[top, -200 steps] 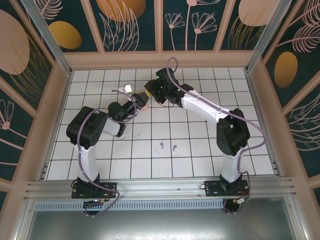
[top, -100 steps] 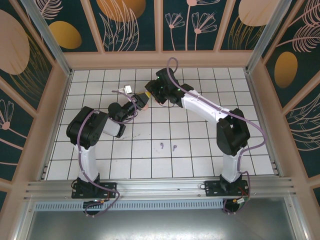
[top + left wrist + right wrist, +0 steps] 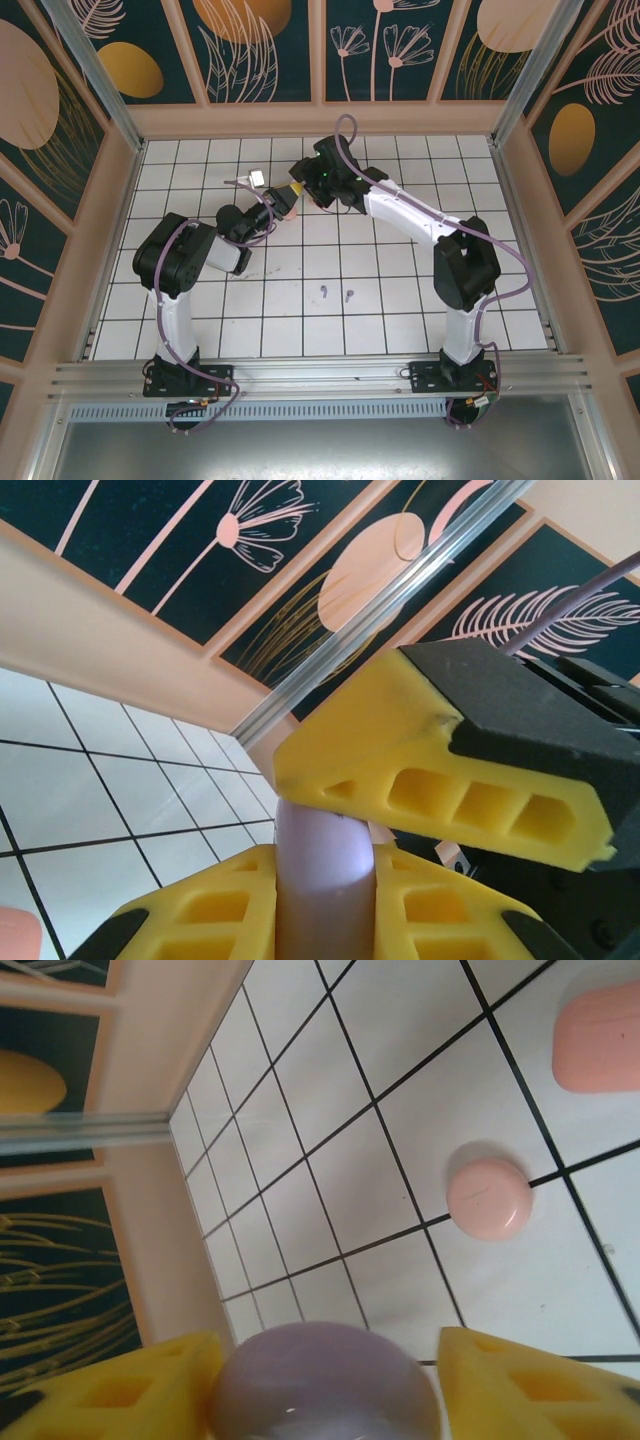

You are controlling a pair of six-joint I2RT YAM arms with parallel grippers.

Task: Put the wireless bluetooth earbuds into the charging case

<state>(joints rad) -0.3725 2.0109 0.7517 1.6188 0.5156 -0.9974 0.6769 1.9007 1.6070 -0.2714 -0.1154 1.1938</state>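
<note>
The left fingers are found clamped on a purple charging case. The right fingers are set astride the same case's domed end; whether they press it cannot be told. Two purple earbuds are noted lying on the bench, well apart from both sets of fingers. A round pink case is seen beyond the right fingers.

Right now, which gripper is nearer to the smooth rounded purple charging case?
Left. The left gripper is shut on the rounded purple charging case, clamping its sides; the right gripper straddles its other end, fingers either side, contact unclear.
</note>
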